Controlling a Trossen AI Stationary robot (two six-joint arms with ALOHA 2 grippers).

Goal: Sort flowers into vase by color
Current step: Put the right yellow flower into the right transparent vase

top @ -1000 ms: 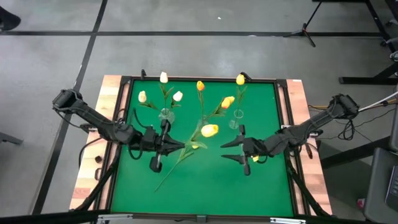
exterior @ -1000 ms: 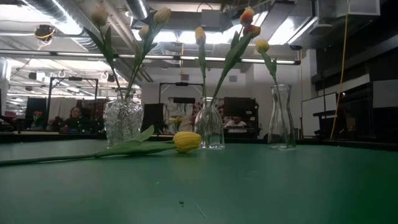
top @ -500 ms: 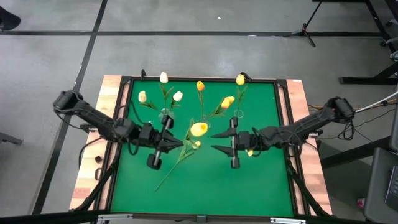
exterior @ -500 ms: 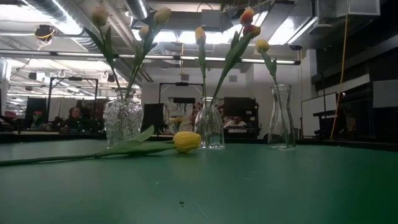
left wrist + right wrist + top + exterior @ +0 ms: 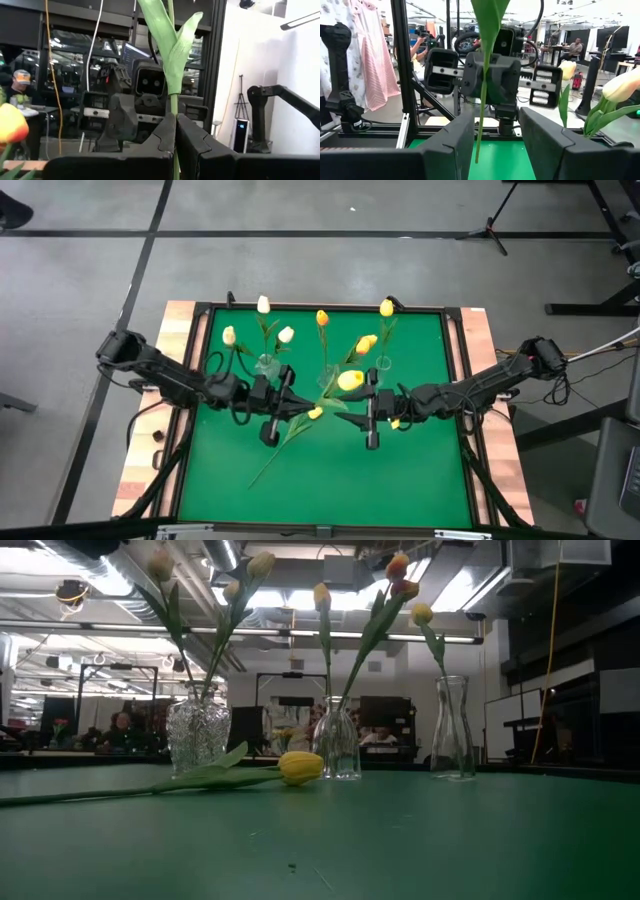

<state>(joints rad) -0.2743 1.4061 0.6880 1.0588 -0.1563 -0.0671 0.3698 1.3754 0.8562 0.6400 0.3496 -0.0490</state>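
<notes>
My left gripper is above the table's middle, shut on a yellow tulip whose head is uppermost. Its leaves rise above the fingers. My right gripper faces it, open; the stem's lower end hangs just beyond its fingers and touches neither. A second yellow tulip lies flat on the green mat. At the far side stand three glass vases: the left one has white tulips, the middle one orange-yellow ones, and the right one a single yellow one. My left gripper pinches the tulip's stem between its two fingers, just below the leaves. The fingers come in about level from the table's left and lie across the stem. The tulip stands upright, head up, lifted clear of the table.
A dark raised frame runs round the green mat, with wooden boards outside it. The near half of the mat holds only the lying tulip's stem. Beyond the table, people sit in the room.
My left gripper has carried the tulip toward the table's right, to the middle, and the head has swung right with it. My right gripper has come toward the left and tipped up to level, so its open fingers now stand just short of the hanging stem.
</notes>
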